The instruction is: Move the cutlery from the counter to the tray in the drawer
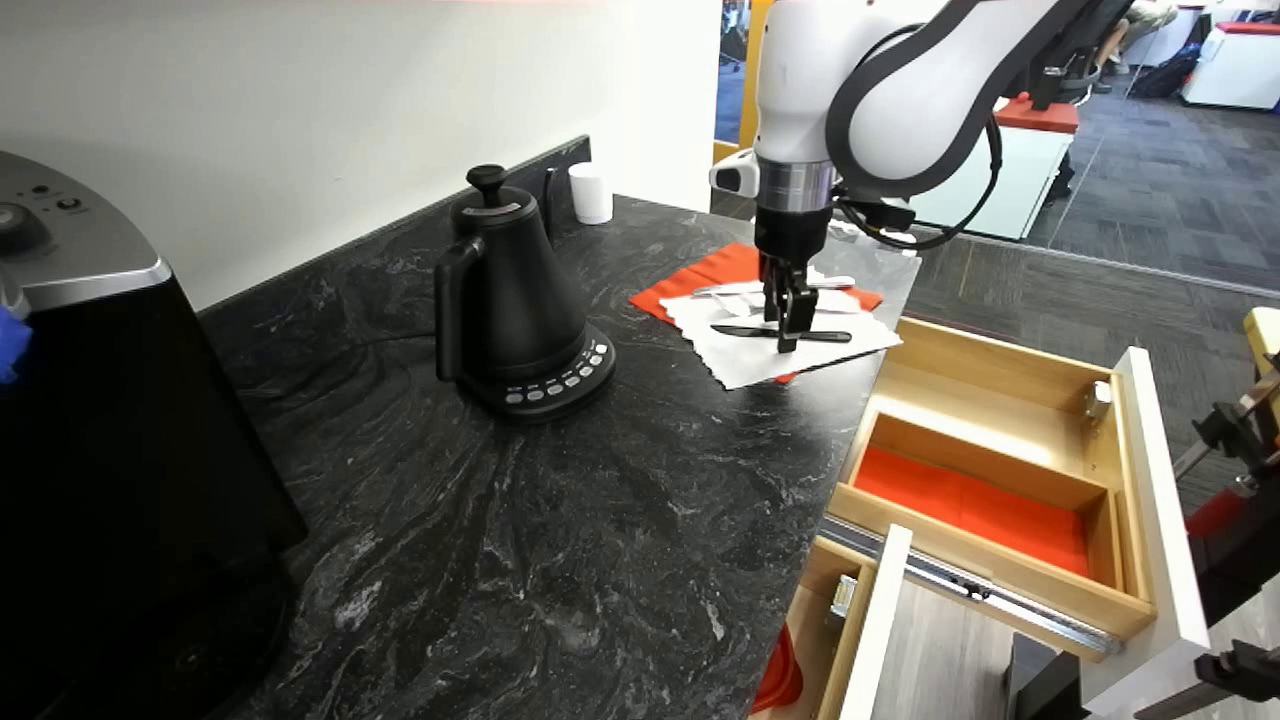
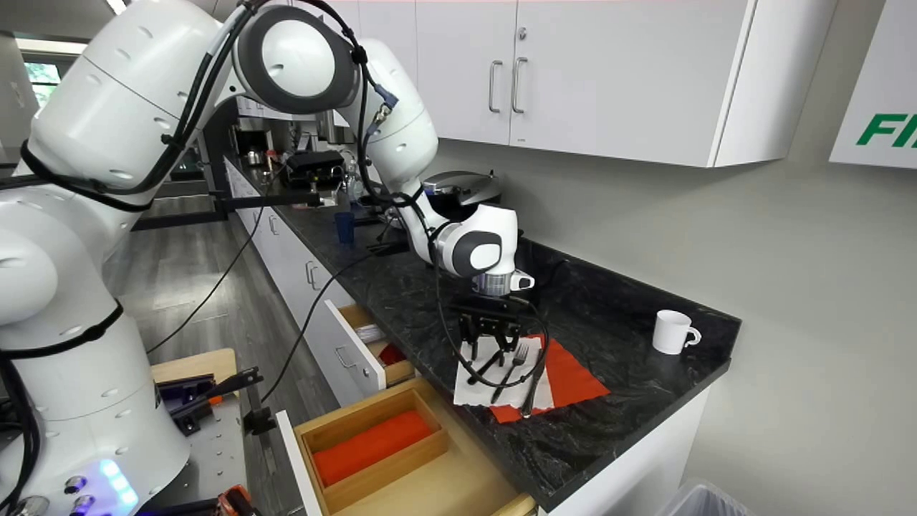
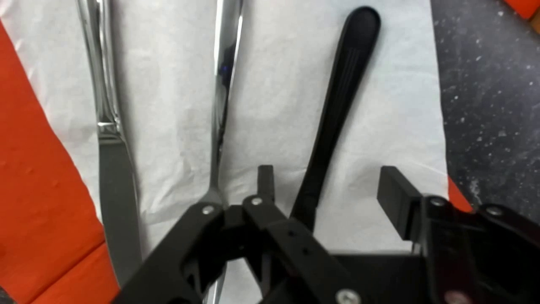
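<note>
Gripper (image 3: 329, 192) low abv. cntr (image 1: 600, 560), jaws apart, astride blk knife (image 3: 341, 101) w/ visible gap each side. Cutlery (image 3: 103, 84) on cntr: blk knife & fork (image 3: 227, 46) on white napkin (image 3: 168, 84); silver knife (image 3: 120, 185) part on same, part on red napkin (image 3: 42, 190) underneath. Red-floored tray (image 1: 970, 510) in pulled-out drawer (image 1: 1160, 500). Blk kettle (image 1: 515, 290), white mug (image 2: 670, 332) on cntr.

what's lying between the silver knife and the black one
A fork, on the white napkin between the silver knife and the black knife; it shows in the wrist view and in an exterior view.
</note>
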`<control>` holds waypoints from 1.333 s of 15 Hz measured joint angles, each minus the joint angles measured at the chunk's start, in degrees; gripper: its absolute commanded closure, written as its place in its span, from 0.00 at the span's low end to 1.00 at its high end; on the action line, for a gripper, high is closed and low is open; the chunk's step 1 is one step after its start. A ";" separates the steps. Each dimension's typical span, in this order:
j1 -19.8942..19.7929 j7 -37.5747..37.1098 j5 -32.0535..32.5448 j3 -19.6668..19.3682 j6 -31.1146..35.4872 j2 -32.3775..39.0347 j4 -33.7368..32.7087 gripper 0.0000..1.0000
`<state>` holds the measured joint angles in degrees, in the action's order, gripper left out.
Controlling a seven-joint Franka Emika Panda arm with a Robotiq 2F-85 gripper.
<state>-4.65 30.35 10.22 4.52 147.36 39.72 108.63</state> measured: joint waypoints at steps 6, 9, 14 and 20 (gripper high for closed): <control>0.00 0.00 0.00 0.00 0.19 -0.14 0.21 0.25; -0.03 0.00 0.00 0.00 0.67 -0.16 0.23 0.41; -0.04 0.00 0.00 -0.05 1.24 -0.18 0.24 0.73; -0.05 0.00 0.00 -0.24 1.69 -0.22 0.25 1.00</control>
<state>-4.70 30.35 10.22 4.28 149.05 39.50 108.88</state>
